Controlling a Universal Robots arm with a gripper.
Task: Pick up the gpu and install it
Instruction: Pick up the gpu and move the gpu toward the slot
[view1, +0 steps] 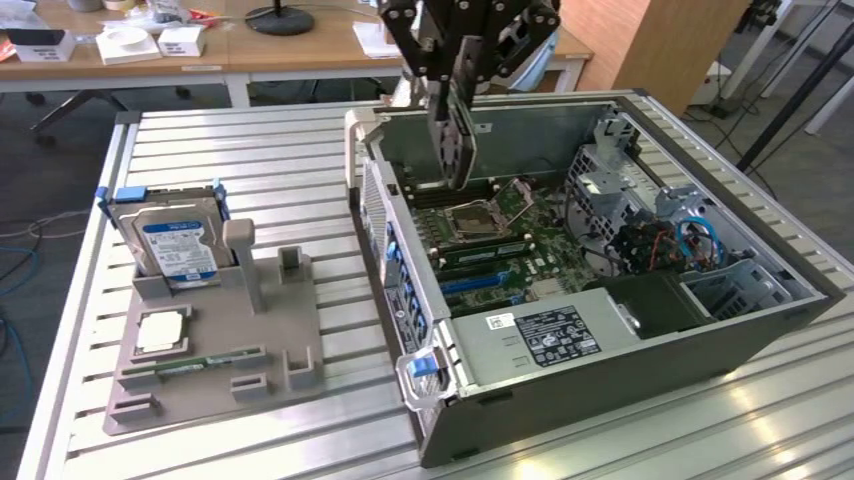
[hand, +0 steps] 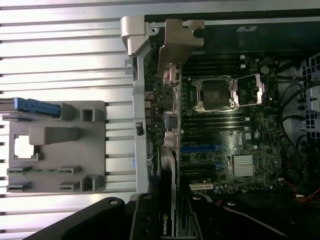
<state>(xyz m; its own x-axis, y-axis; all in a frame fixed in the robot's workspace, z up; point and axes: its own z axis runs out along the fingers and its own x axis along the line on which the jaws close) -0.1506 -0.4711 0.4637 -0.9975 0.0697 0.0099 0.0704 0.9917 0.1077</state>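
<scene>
The gpu (view1: 461, 140) hangs upright, long side level, over the open computer case (view1: 747, 330), and my gripper (view1: 454, 72) is shut on its upper edge. Its lower edge is level with the case's rim, above the motherboard (view1: 514, 240) near the CPU socket (view1: 478, 215). In the wrist view the gpu (hand: 169, 122) appears edge-on, its silvery bracket (hand: 177, 40) close to the camera and beside the case's rear wall. My gripper (hand: 167, 220) clamps the other end between dark fingers (hand: 145, 215). Blue and white slots (hand: 200, 149) lie on the board alongside the card.
On the exterior view's left, a grey holder (view1: 214, 330) on the slatted metal table (view1: 267, 150) carries a hard drive (view1: 178, 245), a CPU chip (view1: 158, 330) and a memory stick (view1: 200, 362). A power supply (view1: 547, 335) and drive cages (view1: 627, 200) fill the case's other end.
</scene>
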